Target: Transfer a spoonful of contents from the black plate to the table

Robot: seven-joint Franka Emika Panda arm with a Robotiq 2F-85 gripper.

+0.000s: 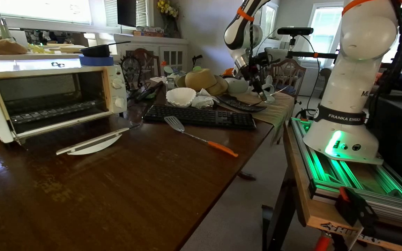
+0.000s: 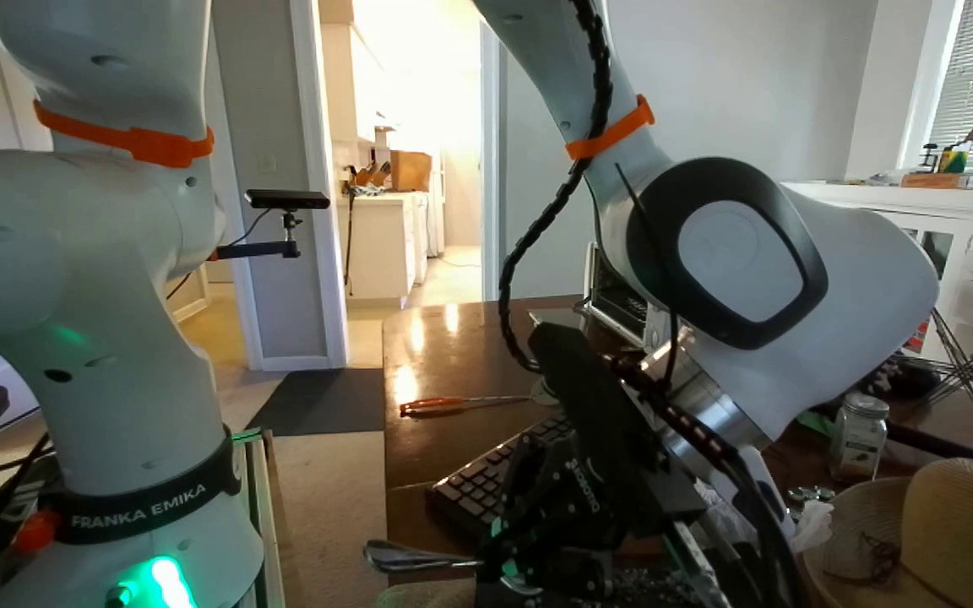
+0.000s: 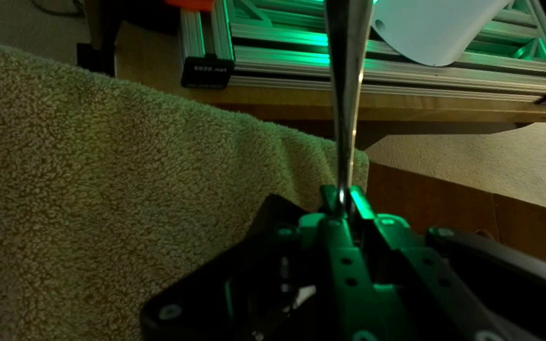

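"In an exterior view, what's far to the left of the hand (image 1: 263,97)?"

"The toaster oven (image 1: 52,101), on the worktop (image 1: 127,188)."

"And coming in closer?"

"The white bowl (image 1: 181,97), the keyboard (image 1: 201,116) and, lower down, the spatula (image 1: 210,143). Last comes the black plate (image 1: 239,103), just left of the hand and slightly below."

"And the hand itself?"

"Clamped on a metal spoon (image 3: 347,85), which juts out to its right there. Whether the metal spoon carries anything, I can't tell."
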